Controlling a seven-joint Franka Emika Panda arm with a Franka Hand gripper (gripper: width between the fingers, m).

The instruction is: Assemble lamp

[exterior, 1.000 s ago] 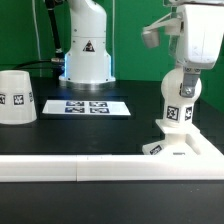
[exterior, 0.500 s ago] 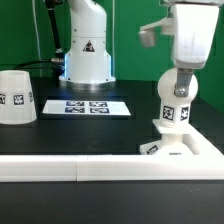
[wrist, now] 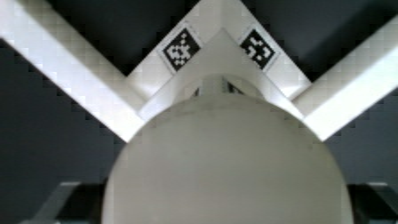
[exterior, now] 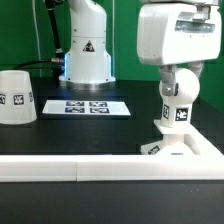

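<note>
The gripper point(exterior: 177, 76) hangs over the right near part of the table, straight above the bulb. Its fingers reach down around the bulb's rounded top, showing below the wrist's big white housing, and they are gripping it.

The black table point(exterior: 100, 135) fills the scene, with a green backdrop behind it. The arm's white pedestal point(exterior: 88, 50) stands at the far side, near the middle. A long white rail point(exterior: 70, 170) runs along the near edge.

The shade point(exterior: 17, 97) stands at the exterior view's left, well apart from the other lamp parts, with its wider end down and a tag on its side. The marker board point(exterior: 87, 106) lies flat between the shade and the gripper, nearer the pedestal.

The base point(exterior: 186, 150) lies flat at the exterior view's right, just behind the rail. The bulb point(exterior: 177, 92) stands upright on it, its tagged neck meeting the base's middle. In the wrist view the bulb point(wrist: 222, 150) fills most of the frame, and two tags show on the base point(wrist: 215, 48) beyond it.
</note>
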